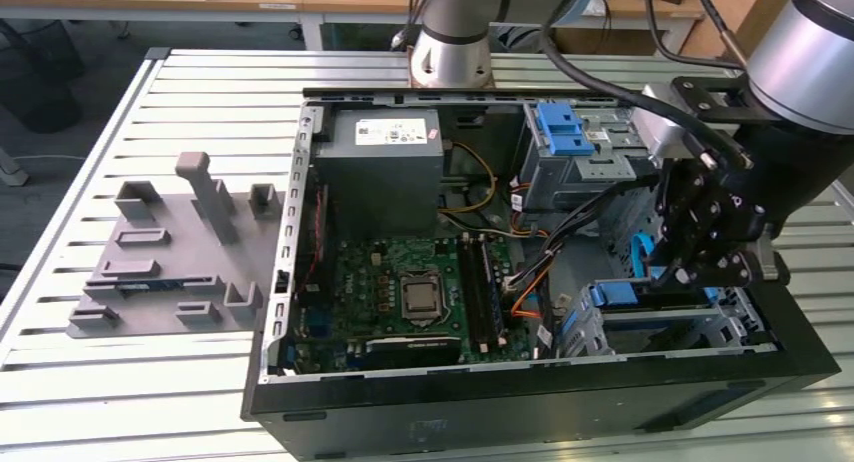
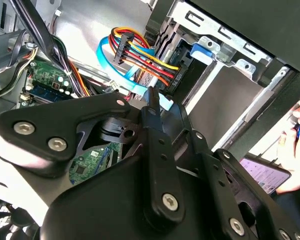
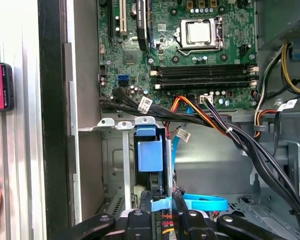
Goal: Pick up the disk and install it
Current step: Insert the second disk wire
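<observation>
The claw point(image 3: 162, 207) is part open at the light-blue cable, not holding the disk; silver body barely visible.

Exterior high above computer case point(image 1: 534, 402); wrist views close inside.

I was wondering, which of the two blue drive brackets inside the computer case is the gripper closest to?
The lower blue bracket near the case's front corner, right beside the gripper. The other blue bracket sits farther back, next to the grey power supply box.
</observation>
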### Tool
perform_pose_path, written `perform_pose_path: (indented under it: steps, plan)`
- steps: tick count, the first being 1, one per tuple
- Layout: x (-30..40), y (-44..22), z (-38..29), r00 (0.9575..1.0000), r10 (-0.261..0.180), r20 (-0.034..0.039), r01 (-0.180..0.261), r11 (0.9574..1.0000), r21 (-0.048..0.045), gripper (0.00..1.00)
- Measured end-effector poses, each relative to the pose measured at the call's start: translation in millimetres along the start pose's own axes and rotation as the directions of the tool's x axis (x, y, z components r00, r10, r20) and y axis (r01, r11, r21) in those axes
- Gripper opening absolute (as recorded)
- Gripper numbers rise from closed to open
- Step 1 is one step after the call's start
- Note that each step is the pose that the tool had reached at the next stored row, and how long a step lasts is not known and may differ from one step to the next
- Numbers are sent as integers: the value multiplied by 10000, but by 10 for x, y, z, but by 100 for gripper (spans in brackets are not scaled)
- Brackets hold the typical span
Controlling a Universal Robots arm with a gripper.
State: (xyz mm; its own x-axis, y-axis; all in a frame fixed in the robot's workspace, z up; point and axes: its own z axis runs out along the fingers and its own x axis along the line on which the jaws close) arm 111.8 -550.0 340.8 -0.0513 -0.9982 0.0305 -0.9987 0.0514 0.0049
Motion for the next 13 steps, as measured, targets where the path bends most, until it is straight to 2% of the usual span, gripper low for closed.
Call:
perform_pose_path:
  steps: [8,10,11,12,13]
  plan:
    - [2,0,-109,10000,-1,-1,1,10000,0,29]
    - [2,1,-130,10000,0,-1,0,10000,0,17]
    - [3,0,-139,10000,-1,-1,1,10000,0,17]
    - [3,1,-148,10000,0,0,0,10000,0,11]
    - [3,1,-156,10000,0,0,0,10000,0,11]
